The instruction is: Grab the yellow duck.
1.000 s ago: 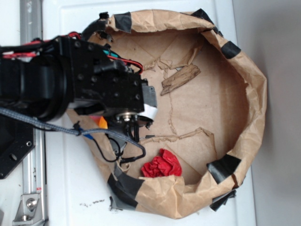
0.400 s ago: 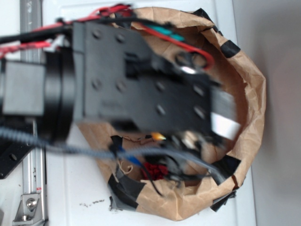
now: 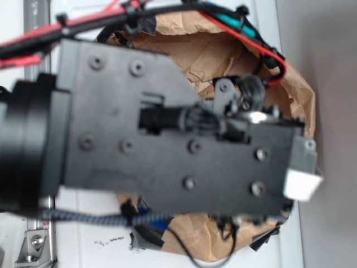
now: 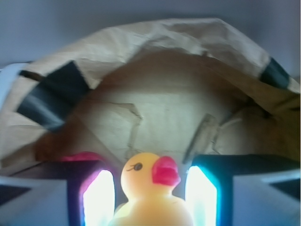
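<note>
**Duck framed between robot's fingers above paper nest**

Duck and machine share a tight frame in the wrist view: the yellow duck point(image 4: 151, 190), glossy with a red-orange beak and a painted eye, sits upright low in the picture, facing right, directly between the two fingers point(image 4: 98, 197) of the hand point(image 4: 150, 197). The pale pads stand on either side of its body with slim gaps showing at head height; lower down, they press against the toy, so the hand is closed on it.

Beyond the duck rises the crumpled wall of a brown paper nest point(image 4: 160, 42), patched with strips of black tape point(image 4: 51, 101). A sliver of red cloth point(image 4: 77, 157) peeks out at the left, just above the left finger, and a brown wood piece point(image 4: 200, 136) lies on the paper floor farther back, right of centre.

From the exterior camera, the black arm point(image 3: 167, 145) fills most of the frame, blurred and close to the lens, covering the middle of the nest. Only the paper rim point(image 3: 304, 111) shows round its edges, resting on a white table point(image 3: 89, 223). Red and teal wires point(image 3: 245, 36) loop over the top of the arm. The duck is hidden in this view.
</note>
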Action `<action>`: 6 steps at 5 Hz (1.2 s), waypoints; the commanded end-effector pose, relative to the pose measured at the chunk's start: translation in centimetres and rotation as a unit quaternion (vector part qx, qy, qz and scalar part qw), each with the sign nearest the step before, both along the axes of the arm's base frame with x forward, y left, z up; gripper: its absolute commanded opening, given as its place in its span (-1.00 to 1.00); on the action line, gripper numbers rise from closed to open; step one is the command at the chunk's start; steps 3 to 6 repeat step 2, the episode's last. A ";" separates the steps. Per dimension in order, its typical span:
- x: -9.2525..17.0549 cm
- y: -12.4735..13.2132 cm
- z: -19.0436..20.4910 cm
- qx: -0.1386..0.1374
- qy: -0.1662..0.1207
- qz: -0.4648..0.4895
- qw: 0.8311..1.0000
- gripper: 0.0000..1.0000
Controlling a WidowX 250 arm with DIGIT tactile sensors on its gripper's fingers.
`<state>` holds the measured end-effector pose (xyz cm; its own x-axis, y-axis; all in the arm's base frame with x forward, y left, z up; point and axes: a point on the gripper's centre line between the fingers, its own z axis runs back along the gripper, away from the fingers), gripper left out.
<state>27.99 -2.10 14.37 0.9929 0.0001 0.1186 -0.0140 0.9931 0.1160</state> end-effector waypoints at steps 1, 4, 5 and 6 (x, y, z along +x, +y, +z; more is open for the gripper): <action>-1.9 4.0 2.5 -0.020 -0.042 0.042 0.998 -1.00; -1.5 4.1 2.4 -0.049 -0.040 0.041 0.997 -1.00; -1.5 4.1 2.4 -0.049 -0.040 0.041 0.997 -1.00; -1.5 4.1 2.4 -0.049 -0.040 0.041 0.997 -1.00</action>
